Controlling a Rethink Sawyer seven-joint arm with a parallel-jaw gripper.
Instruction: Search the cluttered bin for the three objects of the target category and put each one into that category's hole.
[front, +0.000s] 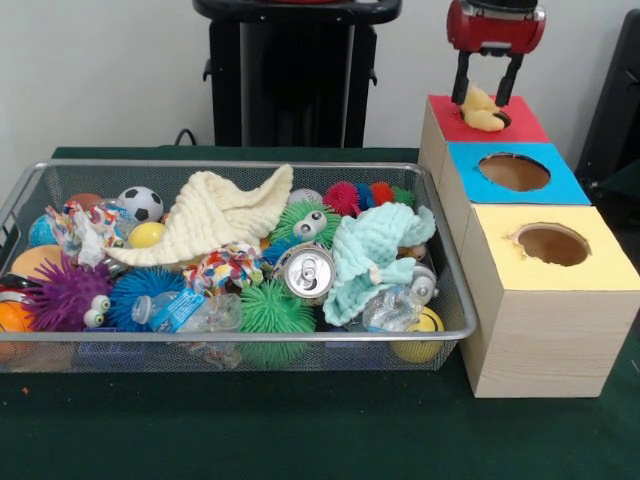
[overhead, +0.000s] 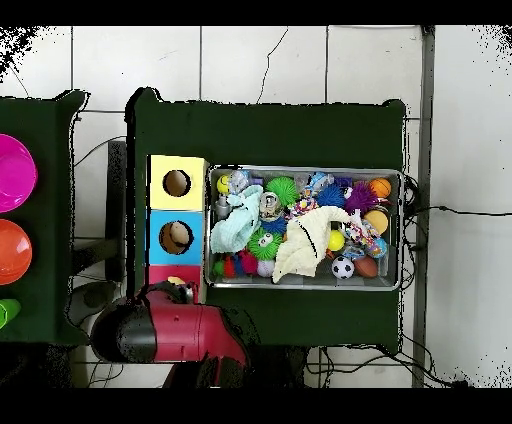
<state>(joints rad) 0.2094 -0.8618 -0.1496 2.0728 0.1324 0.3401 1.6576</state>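
Front view, nearest first: green worktop (front: 300, 430), then wire mesh bin (front: 240, 352) packed with clutter. At its near edge a crushed plastic bottle (front: 190, 315), a green spiky ball (front: 272, 310), a purple spiky toy with eyes (front: 68, 295), and a silver can (front: 306, 272) with its top facing the camera. A mint cloth (front: 370, 255) lies draped right of the can, a cream cloth (front: 215, 220) spread across the middle, a soccer ball (front: 141, 204) at the far left, and red and orange spiky balls along the far wall. Right of the bin stands a wooden box row with three holes: yellow-topped box (front: 560, 262) nearest, blue-topped box (front: 515, 172) in the middle, red-topped box (front: 480, 120) farthest. Red gripper (front: 485, 95) hangs over the red box, jaws open around a pale yellow soft object (front: 480, 110) that sits at the red box's hole. Overhead view: arm covers most of the red box (overhead: 165, 272), something tan shows inside the blue box's hole (overhead: 176, 237), and pink and orange discs lie on a separate green surface to the side.
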